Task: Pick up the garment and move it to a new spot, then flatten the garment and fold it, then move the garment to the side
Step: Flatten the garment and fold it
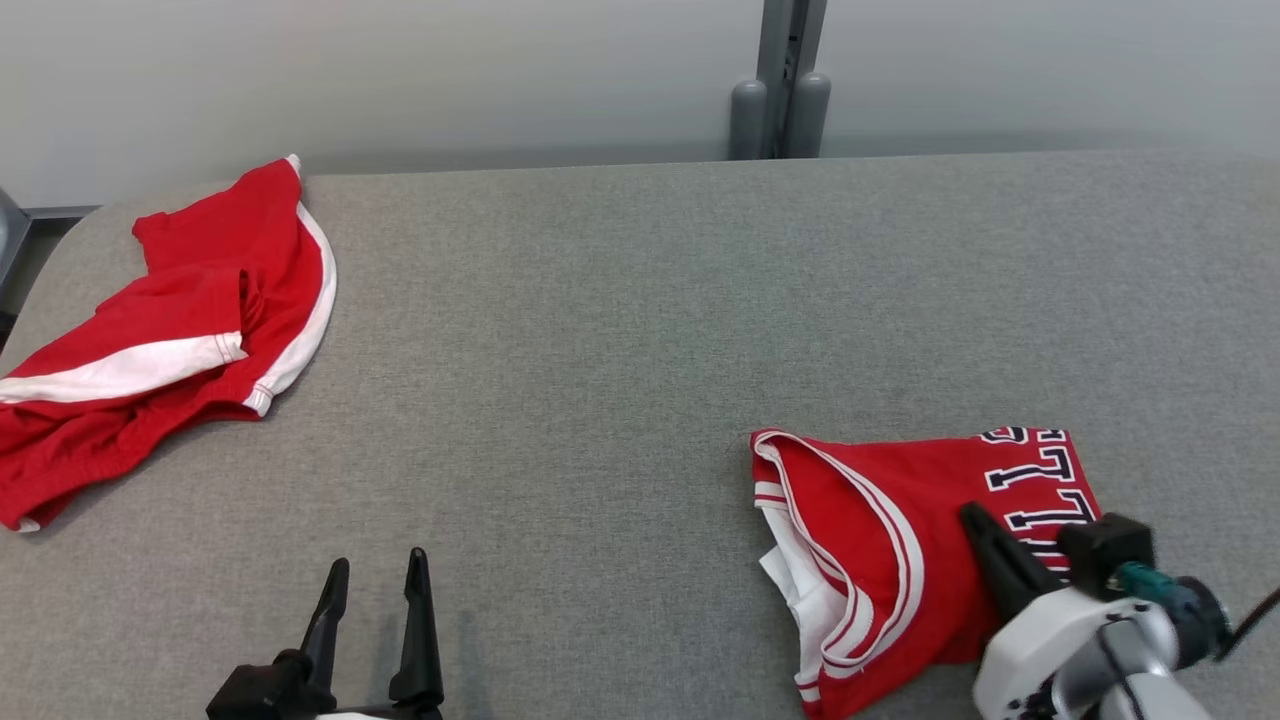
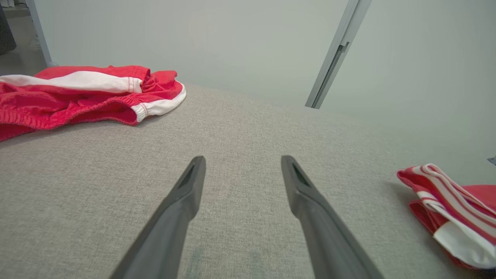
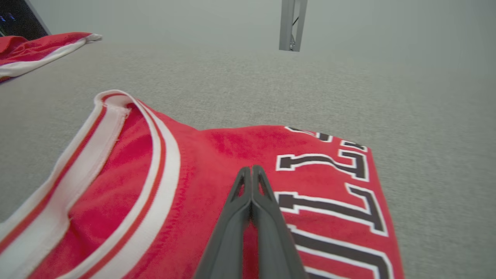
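The garment, a red jersey [image 1: 880,540] with white trim and dark lettering, lies folded on the grey table near its front right. It also appears in the left wrist view as the jersey [image 2: 445,209] at the right edge, and in the right wrist view as the jersey [image 3: 217,155] under the fingers. My right gripper [image 1: 970,512] is over the jersey's lettered half, and the right gripper [image 3: 252,168] has its fingers pressed together with no cloth seen between them. My left gripper [image 1: 378,560] stands open over bare table at the front left; the left gripper [image 2: 242,159] holds nothing.
Rumpled red shorts [image 1: 190,320] with white stripes lie at the table's far left, also visible as the shorts [image 2: 77,93] and the shorts [image 3: 35,50]. The grey fabric table [image 1: 640,330] stretches between the two garments. A grey post [image 1: 780,90] stands behind the far edge.
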Available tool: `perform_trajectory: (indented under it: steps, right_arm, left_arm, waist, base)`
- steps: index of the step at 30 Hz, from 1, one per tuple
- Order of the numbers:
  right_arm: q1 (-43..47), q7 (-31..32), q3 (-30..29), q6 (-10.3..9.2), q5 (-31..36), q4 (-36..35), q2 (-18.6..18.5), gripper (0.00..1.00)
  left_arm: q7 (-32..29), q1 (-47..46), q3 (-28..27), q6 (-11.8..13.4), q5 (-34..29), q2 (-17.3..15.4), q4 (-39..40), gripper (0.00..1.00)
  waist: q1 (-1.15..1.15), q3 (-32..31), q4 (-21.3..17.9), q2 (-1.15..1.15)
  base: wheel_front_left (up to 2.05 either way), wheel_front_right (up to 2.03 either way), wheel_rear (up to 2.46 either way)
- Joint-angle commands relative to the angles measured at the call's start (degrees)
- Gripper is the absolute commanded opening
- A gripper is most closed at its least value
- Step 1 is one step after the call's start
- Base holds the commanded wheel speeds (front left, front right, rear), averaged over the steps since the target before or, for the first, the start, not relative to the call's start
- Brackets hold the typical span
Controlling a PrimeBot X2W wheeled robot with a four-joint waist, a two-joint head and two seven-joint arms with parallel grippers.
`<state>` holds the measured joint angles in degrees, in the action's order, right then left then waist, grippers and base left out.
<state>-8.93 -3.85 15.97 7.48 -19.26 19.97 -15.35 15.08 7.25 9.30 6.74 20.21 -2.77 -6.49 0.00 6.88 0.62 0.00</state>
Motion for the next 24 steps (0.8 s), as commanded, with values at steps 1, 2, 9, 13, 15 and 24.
perform_trajectory:
  steps: [1, 2, 9, 13, 15, 24]
  right_arm:
    - [-1.3, -1.2, 2.1, 0.03, 0.3, 2.2, 1.2, 0.00]
    - [-2.0, -1.7, 3.7, 0.03, 0.2, 3.9, 2.0, 0.00]
    - [-6.3, -4.4, 14.4, 0.03, -1.6, 11.8, 6.2, 0.00]
    - [-8.2, -6.3, 18.5, 0.03, -1.5, 14.8, 7.7, 0.00]
    - [-8.7, -7.0, 20.8, 0.03, -1.2, 16.0, 8.1, 0.00]
    - [-8.3, -10.5, 21.8, 0.02, -2.9, 14.5, 7.5, 0.00]
  left_arm:
    - [0.1, -1.1, -0.3, -0.1, -0.2, -0.2, -0.1, 1.00]
    - [0.1, -1.1, -0.5, -0.1, -0.1, -0.2, -0.3, 1.00]
    - [0.1, -1.2, -0.4, -0.2, 0.4, -0.2, -0.9, 1.00]
    - [0.1, -1.1, -0.2, 0.0, 0.9, -0.2, -0.9, 1.00]
    - [0.1, -0.8, -0.1, 0.2, 1.0, -0.2, -1.0, 1.00]
    - [0.1, 0.6, -1.2, -0.2, 1.7, -0.3, 0.3, 1.00]
  waist:
    - [0.00, 0.3, 0.8, 0.00]
    - [0.00, 0.3, 1.0, 0.00]
    - [0.00, 0.1, 2.2, 0.00]
    - [0.00, -0.4, 2.6, 0.00]
    - [0.00, -1.0, 2.6, 0.00]
    - [0.00, -4.1, 0.5, 0.00]
  base:
    - [0.00, 0.00, 0.00]
    - [0.00, 0.00, 0.00]
    - [0.00, 0.00, 0.00]
    - [0.00, 0.00, 0.00]
    - [0.00, 0.00, 0.00]
    - [0.00, 0.00, 0.00]
